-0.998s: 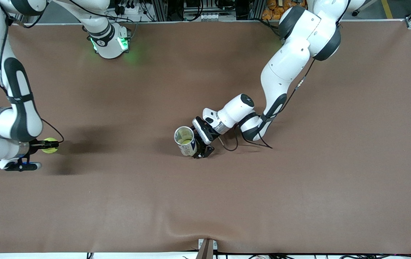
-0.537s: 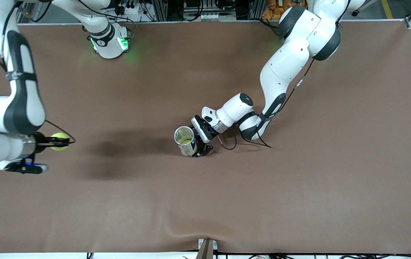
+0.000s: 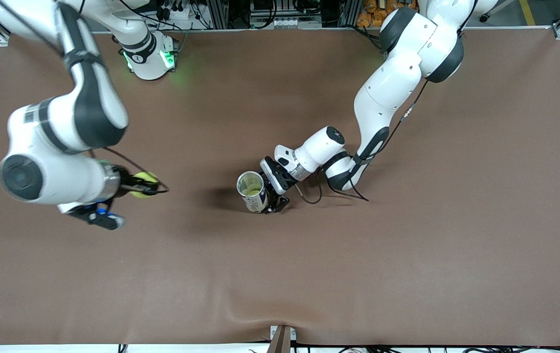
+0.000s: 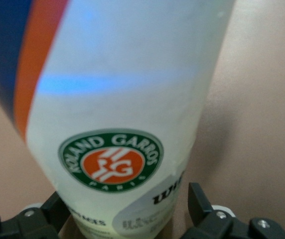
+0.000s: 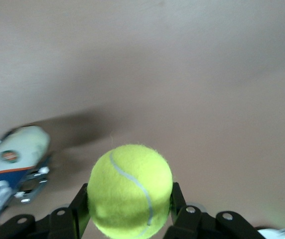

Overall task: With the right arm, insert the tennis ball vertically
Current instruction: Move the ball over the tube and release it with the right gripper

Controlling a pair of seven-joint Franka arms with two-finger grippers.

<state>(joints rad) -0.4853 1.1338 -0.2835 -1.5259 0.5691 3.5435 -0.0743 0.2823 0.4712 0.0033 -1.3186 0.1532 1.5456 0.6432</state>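
A yellow-green tennis ball point(image 3: 142, 184) point(image 5: 130, 191) sits between the fingers of my right gripper point(image 3: 149, 186) point(image 5: 128, 194), which is shut on it above the brown table. It is over bare table between the right arm's end and the can. The white, blue and orange tennis can point(image 3: 253, 192) point(image 4: 122, 99) point(image 5: 13, 159) stands at the table's middle with its open mouth up. My left gripper point(image 3: 264, 197) point(image 4: 125, 211) is low at the can's base, open, with a finger on each side and a gap showing at one finger.
The brown table cover point(image 3: 407, 255) is bare around the can. The right arm's base point(image 3: 150, 59) with its green light stands at the table's back edge. A black cable point(image 3: 338, 193) loops from the left wrist onto the table beside the can.
My right arm has swung in from the right arm's end of the table toward the can, carrying the ball. The left arm and the can have stayed almost still.
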